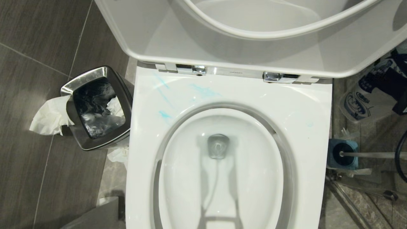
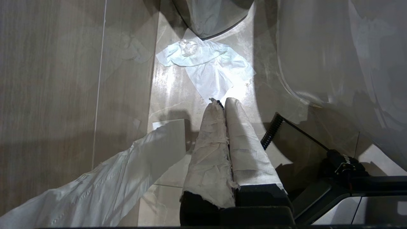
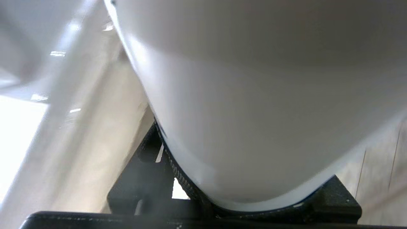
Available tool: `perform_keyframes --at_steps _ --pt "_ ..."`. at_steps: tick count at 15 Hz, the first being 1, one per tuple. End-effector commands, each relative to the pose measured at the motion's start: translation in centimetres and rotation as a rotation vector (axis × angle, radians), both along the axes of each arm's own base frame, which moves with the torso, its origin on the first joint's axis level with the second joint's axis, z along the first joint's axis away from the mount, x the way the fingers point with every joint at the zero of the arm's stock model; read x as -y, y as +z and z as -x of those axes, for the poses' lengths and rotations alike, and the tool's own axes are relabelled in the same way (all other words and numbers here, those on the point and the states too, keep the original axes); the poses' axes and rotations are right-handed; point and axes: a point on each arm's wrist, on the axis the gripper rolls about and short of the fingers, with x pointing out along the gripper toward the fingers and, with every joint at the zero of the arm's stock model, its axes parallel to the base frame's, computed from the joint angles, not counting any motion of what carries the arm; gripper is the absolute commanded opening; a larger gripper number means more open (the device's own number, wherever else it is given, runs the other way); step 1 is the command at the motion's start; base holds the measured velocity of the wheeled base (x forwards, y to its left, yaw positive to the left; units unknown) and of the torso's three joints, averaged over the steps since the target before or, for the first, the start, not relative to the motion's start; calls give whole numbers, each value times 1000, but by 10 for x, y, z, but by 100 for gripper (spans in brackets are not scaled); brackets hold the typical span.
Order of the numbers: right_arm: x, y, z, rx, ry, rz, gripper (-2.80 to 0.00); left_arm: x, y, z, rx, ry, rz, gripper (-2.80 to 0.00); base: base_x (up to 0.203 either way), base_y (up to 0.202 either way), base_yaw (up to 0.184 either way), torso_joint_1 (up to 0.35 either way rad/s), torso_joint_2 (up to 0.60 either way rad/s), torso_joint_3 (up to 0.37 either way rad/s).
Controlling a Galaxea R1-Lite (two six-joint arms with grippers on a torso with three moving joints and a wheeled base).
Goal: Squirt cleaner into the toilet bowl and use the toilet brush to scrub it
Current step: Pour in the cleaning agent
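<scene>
Looking down, we see the toilet bowl right in front of us, with its seat and lid standing up at the far side. Pale blue smears of the cleaner lie on the far left part of the white rim. The toilet brush sits in its blue-grey holder on the floor, just right of the bowl, with its handle leaning off to the right. A steel bin stands to the left of the bowl, and white paper hangs over its left edge.

Our left gripper hangs low over the floor, and its two wrapped fingers are pressed together with nothing between them. Crumpled paper lies on the floor just past them.

Our right gripper is clamped on a big smooth white thing. We cannot tell what it is.
</scene>
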Motion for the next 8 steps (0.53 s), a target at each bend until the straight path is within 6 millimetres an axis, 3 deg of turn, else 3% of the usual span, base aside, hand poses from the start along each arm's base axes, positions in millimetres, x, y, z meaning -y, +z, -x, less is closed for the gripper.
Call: perform_keyframes --at_steps 1,8 --pt "-4 12 42 36 -13 -14 -280 0 0 0 -1 1 1 -280 0 0 0 0 0 0" --pt "-6 4 83 71 -116 -40 -280 0 0 0 -1 1 1 -280 0 0 0 0 0 0"
